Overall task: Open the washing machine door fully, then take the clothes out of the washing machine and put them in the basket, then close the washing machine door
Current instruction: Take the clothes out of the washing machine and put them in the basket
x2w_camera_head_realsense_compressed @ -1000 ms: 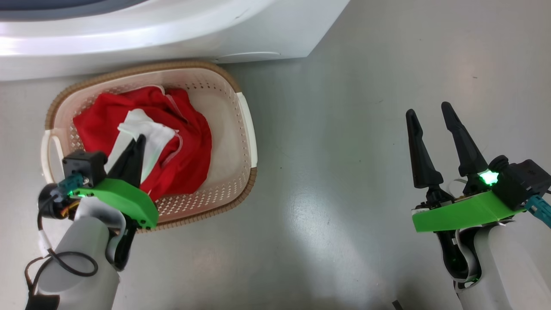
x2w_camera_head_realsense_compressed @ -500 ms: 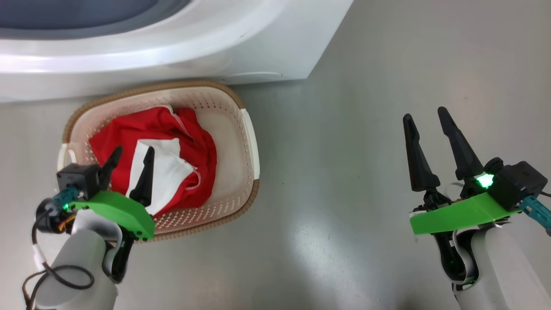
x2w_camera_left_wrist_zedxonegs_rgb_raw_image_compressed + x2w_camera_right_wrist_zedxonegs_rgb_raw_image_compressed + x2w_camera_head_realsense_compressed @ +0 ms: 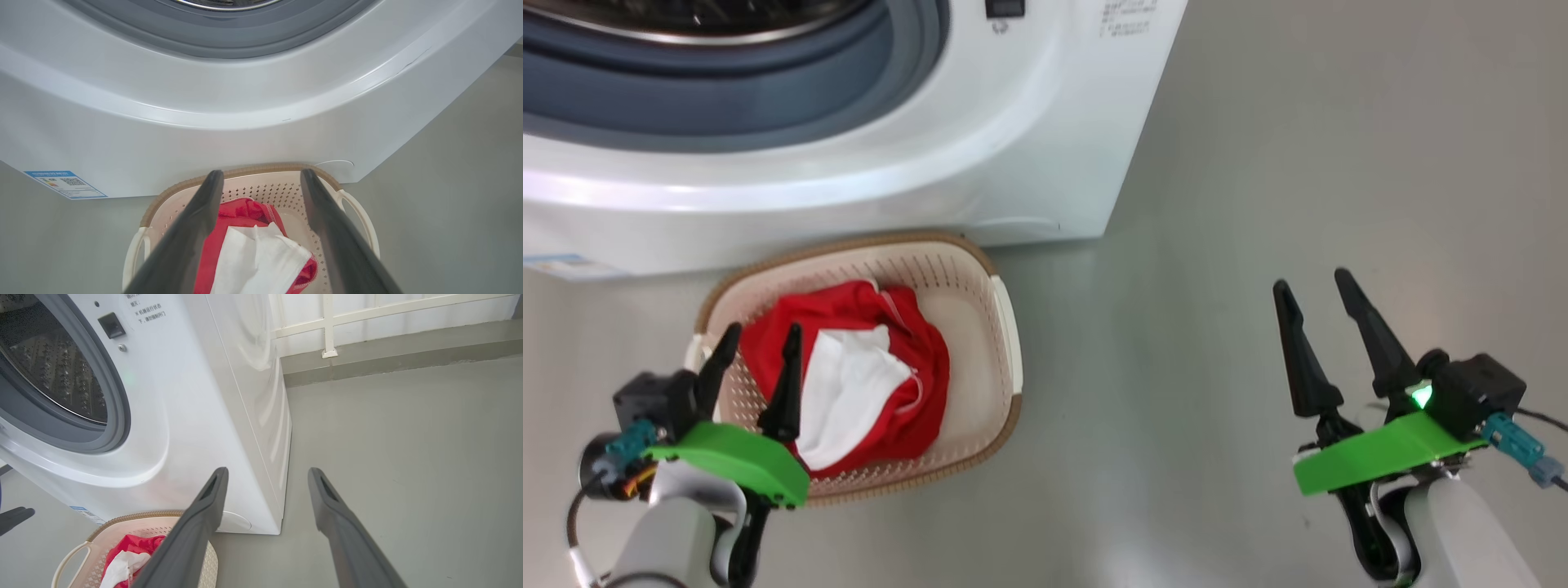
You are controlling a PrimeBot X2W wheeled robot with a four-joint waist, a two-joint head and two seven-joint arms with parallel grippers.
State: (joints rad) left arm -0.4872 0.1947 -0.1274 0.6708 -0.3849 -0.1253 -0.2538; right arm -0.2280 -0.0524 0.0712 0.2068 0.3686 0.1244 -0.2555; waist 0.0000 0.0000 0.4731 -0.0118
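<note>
The clothes (image 3: 915, 367), red with a white part, lie bunched inside the cream basket (image 3: 866, 241), which stands on the floor against the washing machine (image 3: 1013, 155). My left gripper (image 3: 761, 335) is open, its fingers over the basket's near left side and holding nothing. In the left wrist view the left gripper (image 3: 261, 173) frames the clothes (image 3: 253, 249) and the basket (image 3: 245, 169) from above. My right gripper (image 3: 1311, 282) hangs open over bare floor, well to the right. The machine's grey gasket (image 3: 118, 404) and steel drum (image 3: 53, 367) stand exposed. The washing machine door is out of view.
Grey floor (image 3: 1298, 147) stretches wide to the right of the machine and the basket. A blue sticker (image 3: 65, 183) sits low on the machine's front. A white railing and a low ledge (image 3: 327, 335) run behind the machine.
My left gripper, shut on the clothes' white part a second ago, has opened and risen, up and toward the basket's left side. The clothes stay in the basket. The head camera has tilted up.
</note>
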